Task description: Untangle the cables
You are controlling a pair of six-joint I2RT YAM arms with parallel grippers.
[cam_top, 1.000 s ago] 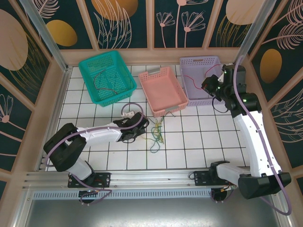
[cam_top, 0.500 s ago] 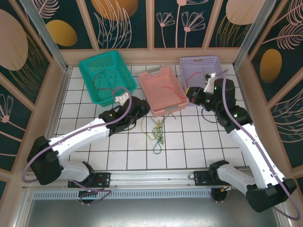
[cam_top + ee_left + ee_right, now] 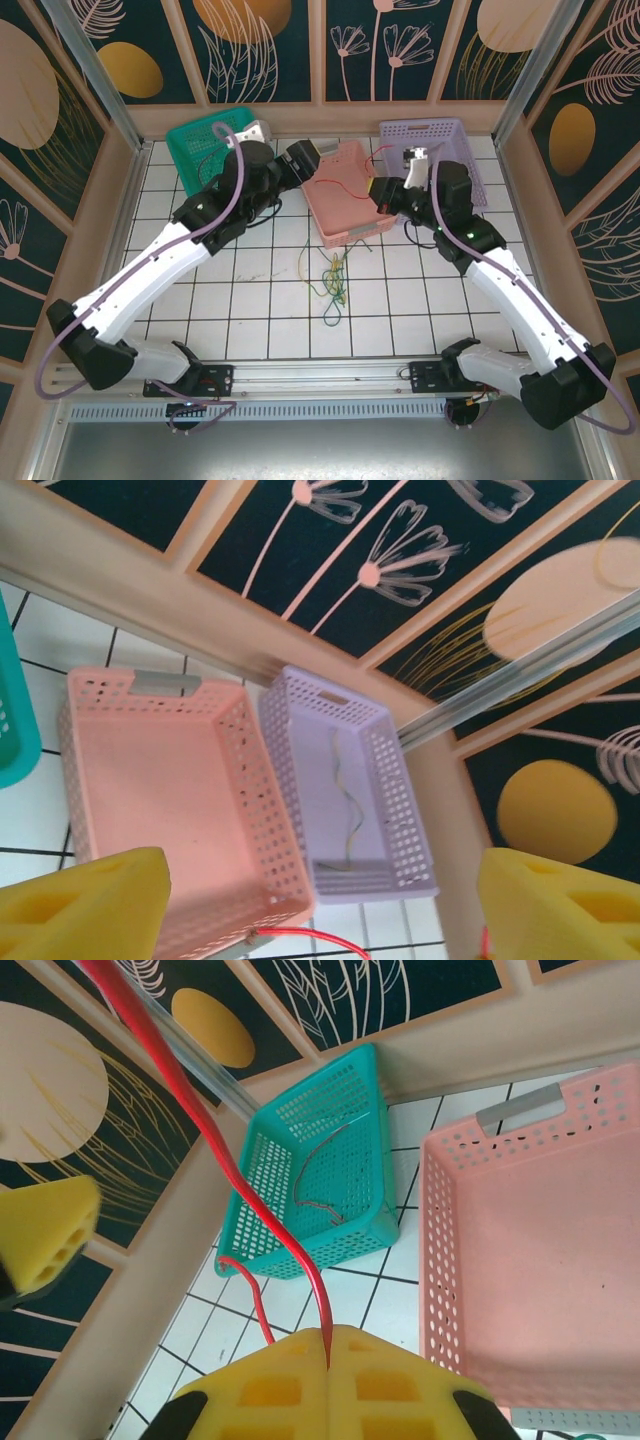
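A white-tiled desk (image 3: 250,300) sits inside a wooden frame whose dark walls are painted with pale flowers, leaves and golden discs. At the far left corner stands a teal basket (image 3: 200,150) with a single dark cable (image 3: 318,1175) curled on its floor. Just to its right, the left hand (image 3: 320,905) hovers over the gap between the teal basket and the pink basket (image 3: 350,205); its yellow pads (image 3: 85,900) stand wide apart with nothing between them. The pink basket lies at the middle of the back row, set at a slant, with grey handles at both ends. A red cable (image 3: 345,185) stretches across above it, running from near the left hand to the right hand (image 3: 328,1360). Whether it touches the basket cannot be told. On the tiles just in front of the pink basket's near end lie the remaining cables (image 3: 333,280), a loose knot of green and yellow strands between the two arms. The right hand is at the pink basket's right rim, its pads pressed together on the red cable, which comes up out of the seam between them. At the far right stands a lilac basket (image 3: 385,780), touching the pink one along its side, with one thin wavy cable (image 3: 347,810) lying along its floor.
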